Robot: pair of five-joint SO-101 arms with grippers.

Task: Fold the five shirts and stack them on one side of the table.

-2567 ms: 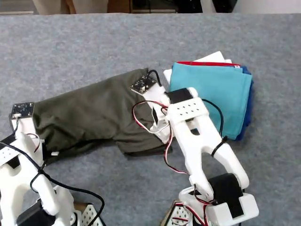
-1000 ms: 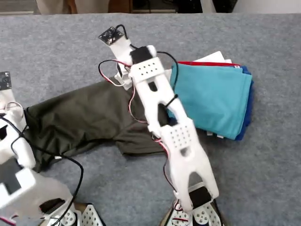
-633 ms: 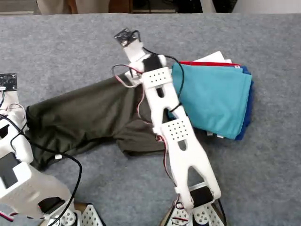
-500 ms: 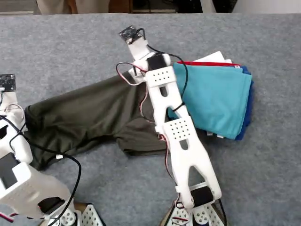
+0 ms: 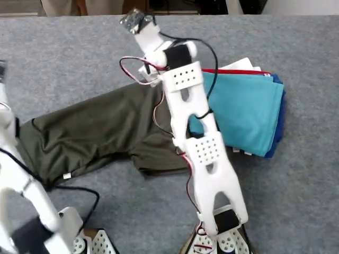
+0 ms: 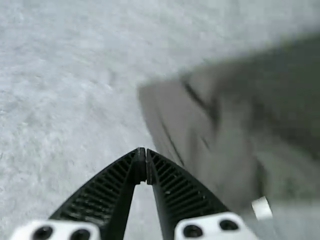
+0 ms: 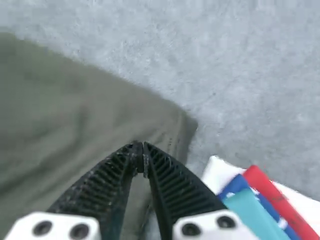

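Left gripper (image 6: 144, 156): fingers pressed together, nothing between them, over bare grey desk (image 5: 69, 58) just beside the olive shirt (image 5: 95, 132). I see that shirt lying spread and rumpled, centre-left. Right gripper (image 7: 140, 149): fingers also clenched, empty, above the shirt's end nearest the folded stack (image 5: 243, 111), teal on top, at right.

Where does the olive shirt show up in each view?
High view: olive shirt spread left of the folded stack.
Left wrist view: beside the left gripper, on the grey table.
Right wrist view: beneath the right gripper, beside the stack.
Shared landmark: the grey table.
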